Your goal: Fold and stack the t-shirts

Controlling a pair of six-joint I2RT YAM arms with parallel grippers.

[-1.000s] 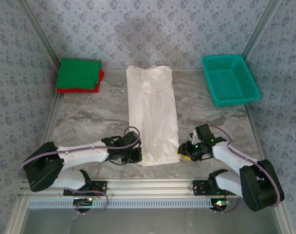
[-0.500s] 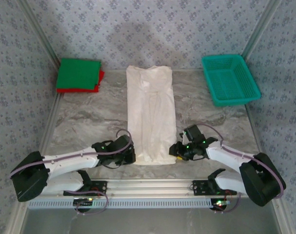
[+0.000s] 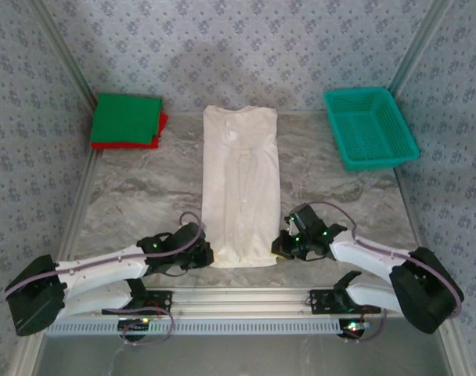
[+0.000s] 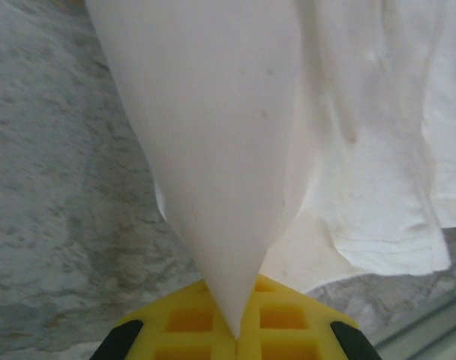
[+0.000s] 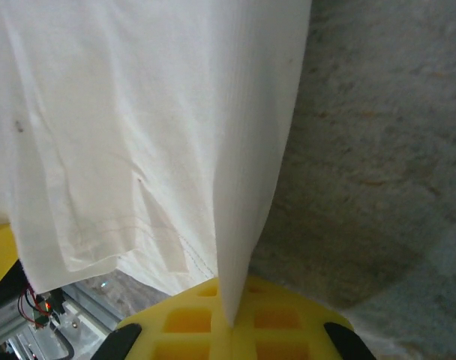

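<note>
Marble tabletop (image 3: 128, 196): left gripper (image 3: 203, 254), right gripper (image 3: 283, 244) each pinch an off-white t-shirt (image 3: 239, 180) hem corner; we should lift evenly, hem taut.

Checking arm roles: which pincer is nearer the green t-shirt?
Left. The left pincer grips the off-white shirt near-right of the green t-shirt; the right pincer grips it farther right.

Bare marble tabletop (image 3: 136, 188) flanking the off-white t-shirt (image 3: 239, 184); green t-shirt (image 3: 127, 117) far left, teal basket (image 3: 369, 129) far right
</note>
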